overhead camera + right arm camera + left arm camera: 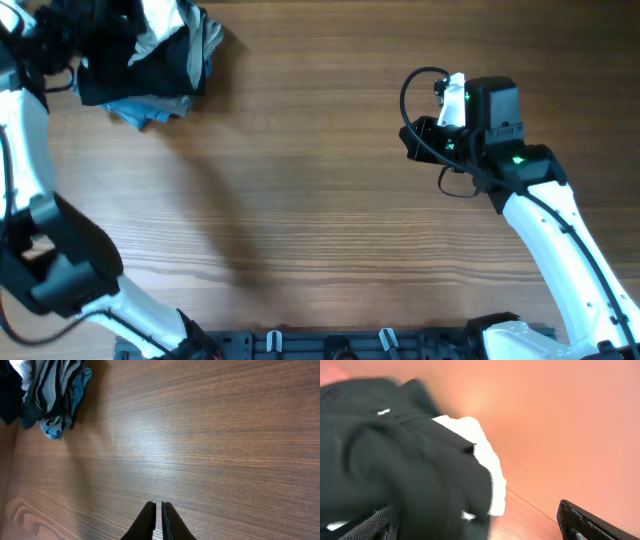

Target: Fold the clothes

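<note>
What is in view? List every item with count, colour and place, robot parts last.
black T-shirt: one, black, crumpled in the pile at the table's far left corner
white garment: one, white, in the same pile, against the black shirt
grey garment: one, grey, at the pile's right edge
blue garment: one, blue, at the pile's near edge
table: one, brown wood, under everything
left gripper: one, black, open at the pile
right gripper: one, black, shut, holding nothing, above bare wood on the right

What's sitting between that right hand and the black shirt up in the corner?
Nothing: only bare wooden table lies between the right hand and the black shirt, as the overhead view shows.
</note>
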Tool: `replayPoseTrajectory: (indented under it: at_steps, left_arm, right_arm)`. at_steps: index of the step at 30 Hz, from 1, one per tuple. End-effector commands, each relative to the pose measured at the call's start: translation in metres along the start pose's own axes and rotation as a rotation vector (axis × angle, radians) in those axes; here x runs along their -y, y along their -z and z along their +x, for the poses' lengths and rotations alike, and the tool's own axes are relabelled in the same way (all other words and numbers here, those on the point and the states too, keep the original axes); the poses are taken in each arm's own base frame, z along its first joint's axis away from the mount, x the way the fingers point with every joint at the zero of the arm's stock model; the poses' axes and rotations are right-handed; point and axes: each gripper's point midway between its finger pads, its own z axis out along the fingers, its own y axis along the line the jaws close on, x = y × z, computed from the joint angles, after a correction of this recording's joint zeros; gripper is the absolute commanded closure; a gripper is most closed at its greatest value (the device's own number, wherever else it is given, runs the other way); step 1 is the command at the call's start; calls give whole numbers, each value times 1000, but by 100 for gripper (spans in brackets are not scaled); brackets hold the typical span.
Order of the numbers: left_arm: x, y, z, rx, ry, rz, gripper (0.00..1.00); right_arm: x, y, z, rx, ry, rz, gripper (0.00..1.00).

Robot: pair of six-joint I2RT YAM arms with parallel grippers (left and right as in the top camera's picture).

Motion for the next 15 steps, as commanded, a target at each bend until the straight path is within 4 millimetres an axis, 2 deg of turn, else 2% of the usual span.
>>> replayPoseTrajectory:
  at_steps: [1,4,7,9,12,15]
  left_arm:
    - [42,5,10,-26,-97,56,0]
    - [41,-6,28,-55,-139,-20,0]
    - [35,-7,39,-89,-146,-68,0]
    - [9,-4,39,-79,-156,-200,0]
    - [9,0,37,-77,-186,-211,0]
    - [8,14,29,-59,-176,-222,0]
  right_arm:
    - [2,-1,-3,5,12,14,91]
    - [2,-1,-3,5,17,14,90]
    - [3,-1,-2,2,17,15,90]
    - [3,-1,-2,2,18,15,90]
    - [3,-1,-2,2,17,15,90]
    - [2,-1,-2,0,16,12,90]
